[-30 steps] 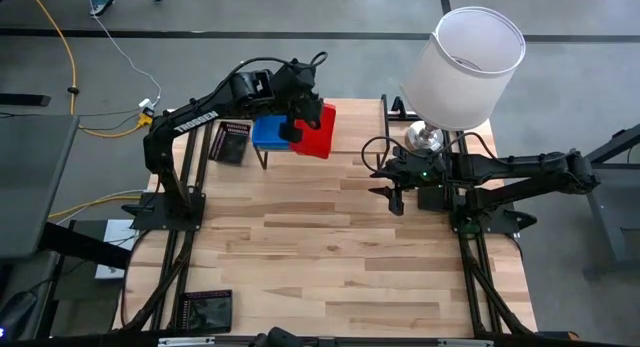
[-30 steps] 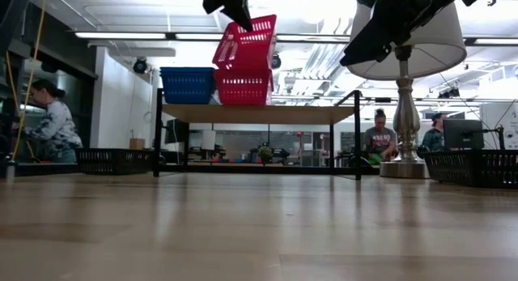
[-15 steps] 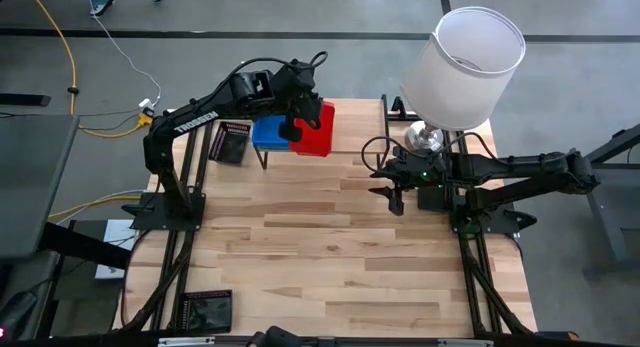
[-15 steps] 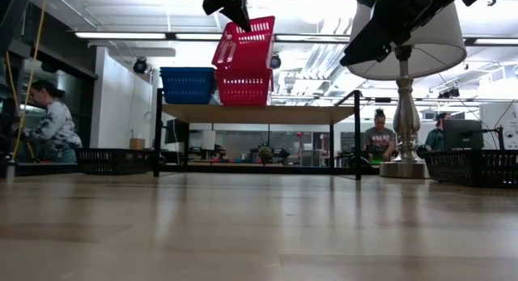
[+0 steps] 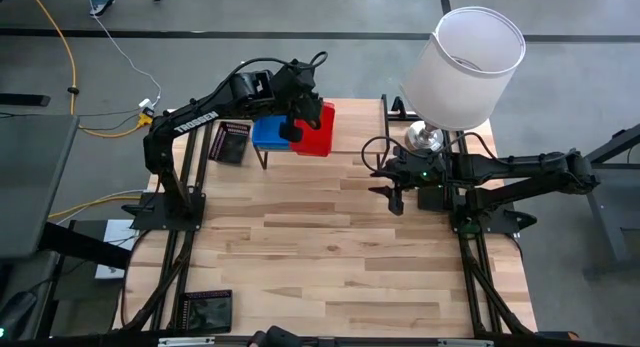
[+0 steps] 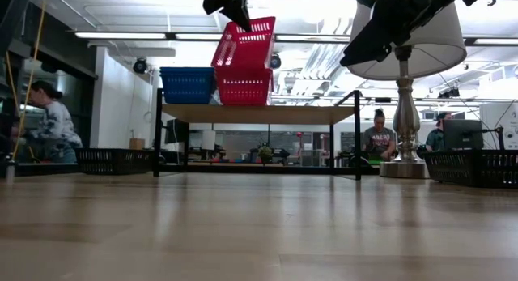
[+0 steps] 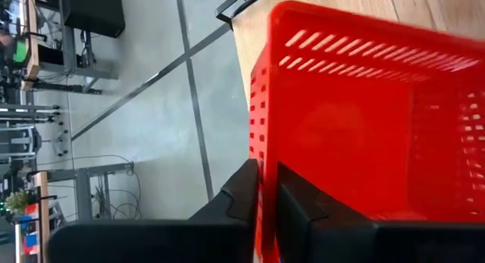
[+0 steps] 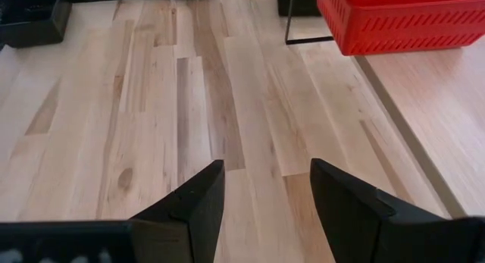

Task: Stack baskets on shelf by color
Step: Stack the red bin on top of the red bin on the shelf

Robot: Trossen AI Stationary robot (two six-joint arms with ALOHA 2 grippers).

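Note:
A tilted red basket (image 6: 245,44) sits on top of another red basket (image 6: 243,87), which stands on the shelf (image 6: 259,112) at the table's far side. A blue basket (image 6: 188,85) stands beside them on the shelf's left part. My left gripper (image 5: 292,127) is above the shelf, shut on the upper red basket (image 7: 364,126). My right gripper (image 8: 265,195) hangs open over the table's right part (image 5: 390,192), with nothing between its fingers. My left gripper pinches one side wall of the upper red basket at its rim (image 7: 261,142), one finger (image 7: 292,210) inside the basket and the other (image 7: 246,191) outside. The fingers slant down from above. The basket hangs tilted, its lower end on the red basket below (image 6: 243,70).
A table lamp with a white shade (image 5: 465,67) stands at the far right, beside the shelf's bare plank (image 5: 355,127). Black baskets lie at the far left (image 5: 232,142) and the near left (image 5: 205,309). People sit in the room beyond the table.

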